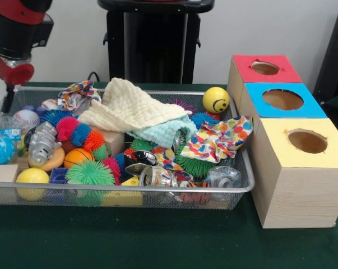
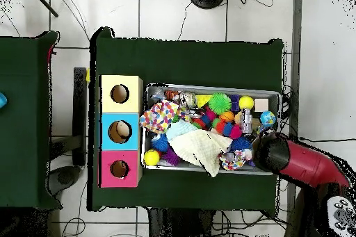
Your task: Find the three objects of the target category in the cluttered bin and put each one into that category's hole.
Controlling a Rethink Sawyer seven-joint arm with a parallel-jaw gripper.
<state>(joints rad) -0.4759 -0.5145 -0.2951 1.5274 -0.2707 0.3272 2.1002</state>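
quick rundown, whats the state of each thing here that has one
wire-mesh basket: full, cluttered
red-topped box: hole open
blue-topped box: hole open
yellow-topped box: hole open
cream cloth: crumpled on the pile
smiley ball: at the basket's corner
arm: over the basket's end

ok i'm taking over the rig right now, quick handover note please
Gripper: open; the arm hangs over the basket's end farthest from the boxes.
Wire-mesh basket: full of mixed toys and cloths, with a yellow smiley ball in the corner by the red box.
Blue box and yellow box stand beside it.
Done: nothing evident.
Left: all three items.
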